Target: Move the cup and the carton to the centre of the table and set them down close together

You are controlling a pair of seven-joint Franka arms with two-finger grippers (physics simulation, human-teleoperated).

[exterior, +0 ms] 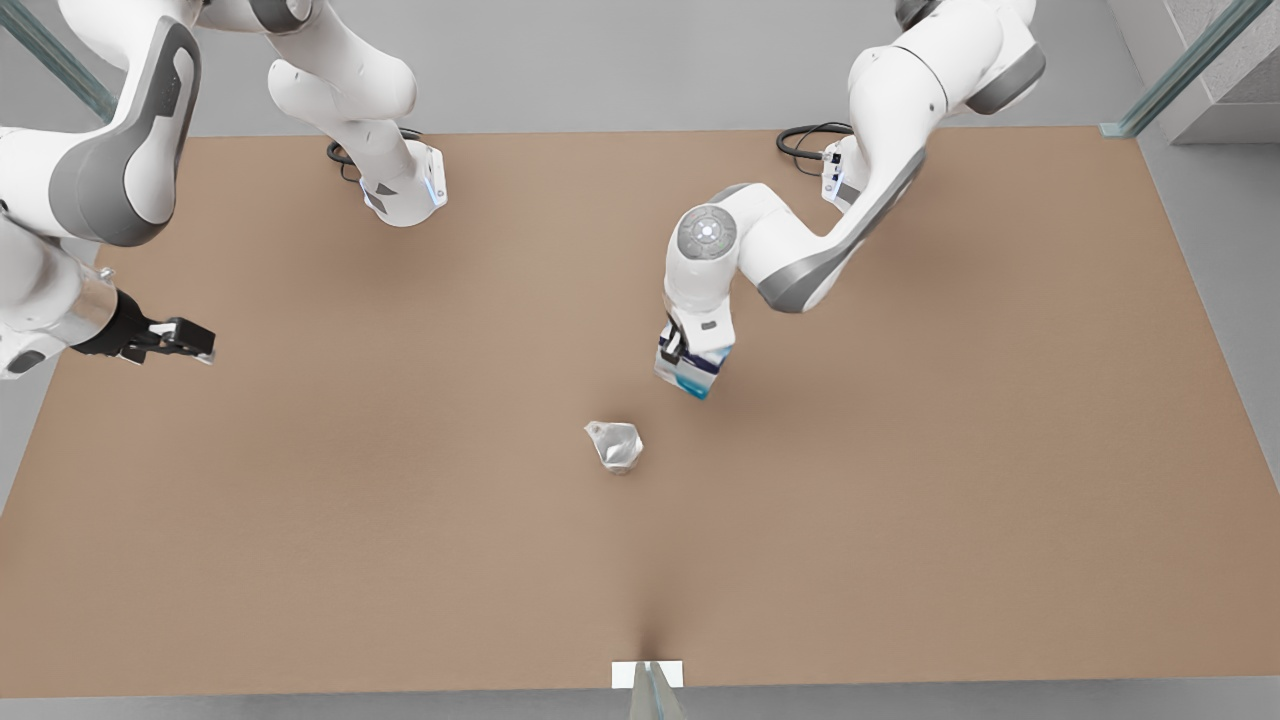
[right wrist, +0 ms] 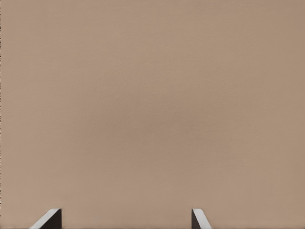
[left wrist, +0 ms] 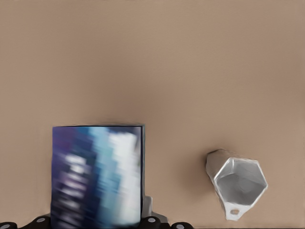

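While my left gripper point(exterior: 690, 372) has its fingers clamped on the carton point(exterior: 692, 370), the cup point(exterior: 615, 445) sits mid-counter point(exterior: 400, 500) near it; carton set-down remains. Right gripper point(exterior: 185, 340) waits, fingers spread.

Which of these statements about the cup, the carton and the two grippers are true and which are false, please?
1. The left gripper holds the carton. True.
2. The cup stands on the table, held by neither gripper. True.
3. The cup and the carton are touching. False: bare table shows between them in the left wrist view, carton and cup.
4. The right gripper grips the cup. False: it is open and holds nothing, out by the table's edge on the front view's left.
5. The carton is printed red and yellow. False: it is white, navy and teal.
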